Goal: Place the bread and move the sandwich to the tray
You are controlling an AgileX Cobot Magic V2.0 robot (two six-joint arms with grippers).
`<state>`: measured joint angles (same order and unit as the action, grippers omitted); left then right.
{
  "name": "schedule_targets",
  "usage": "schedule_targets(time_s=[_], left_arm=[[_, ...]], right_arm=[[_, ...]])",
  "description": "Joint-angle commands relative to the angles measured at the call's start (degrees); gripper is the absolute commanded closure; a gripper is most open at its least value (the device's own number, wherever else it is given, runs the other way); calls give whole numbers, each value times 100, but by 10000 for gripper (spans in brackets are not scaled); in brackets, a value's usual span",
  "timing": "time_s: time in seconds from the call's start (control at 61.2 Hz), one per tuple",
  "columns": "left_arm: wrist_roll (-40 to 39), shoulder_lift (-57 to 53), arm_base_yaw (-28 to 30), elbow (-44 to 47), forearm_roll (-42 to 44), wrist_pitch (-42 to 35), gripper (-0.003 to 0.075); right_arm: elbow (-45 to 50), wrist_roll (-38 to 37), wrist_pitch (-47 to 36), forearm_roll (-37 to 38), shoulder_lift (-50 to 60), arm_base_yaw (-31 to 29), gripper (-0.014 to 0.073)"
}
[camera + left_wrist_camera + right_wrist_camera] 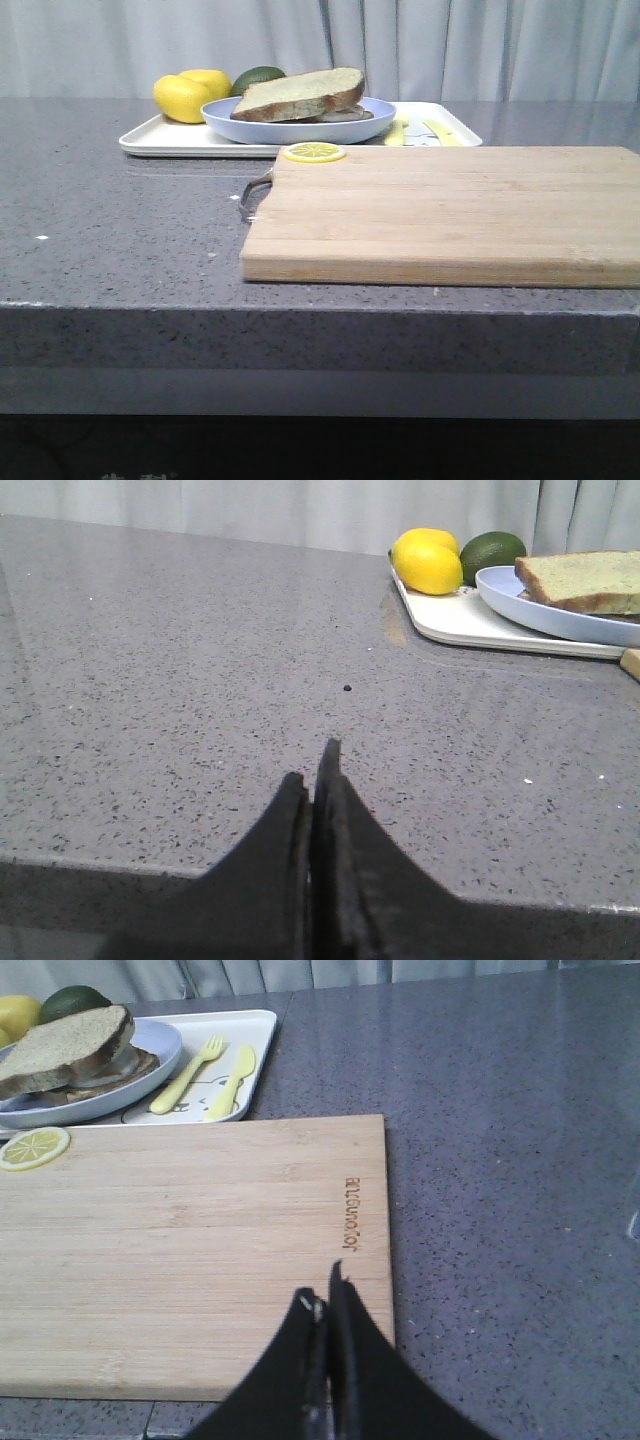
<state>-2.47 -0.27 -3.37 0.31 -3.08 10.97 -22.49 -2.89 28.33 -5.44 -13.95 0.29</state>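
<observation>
Grey counter (120, 230); sandwich (300, 100) sits on tray (160, 140); both grippers closed.

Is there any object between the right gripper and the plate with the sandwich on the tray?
Nothing upright blocks the way. The right gripper, fingers closed, hovers over the near edge of the cutting board. Only this flat board and a lemon slice on its far corner lie between it and the plate on the tray.
</observation>
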Motion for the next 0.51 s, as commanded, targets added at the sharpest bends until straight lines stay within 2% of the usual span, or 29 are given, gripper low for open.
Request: schedule_targets(time_s=[0.0,0.49], left_arm=[[-48,-130,7,-1,-52,-507,741],[-48,-130,7,-1,-52,-507,741]], right_arm=[[-162,21,-445,-25,-39,-11,655],[-148,21,-475,-25,-39,-11,655]])
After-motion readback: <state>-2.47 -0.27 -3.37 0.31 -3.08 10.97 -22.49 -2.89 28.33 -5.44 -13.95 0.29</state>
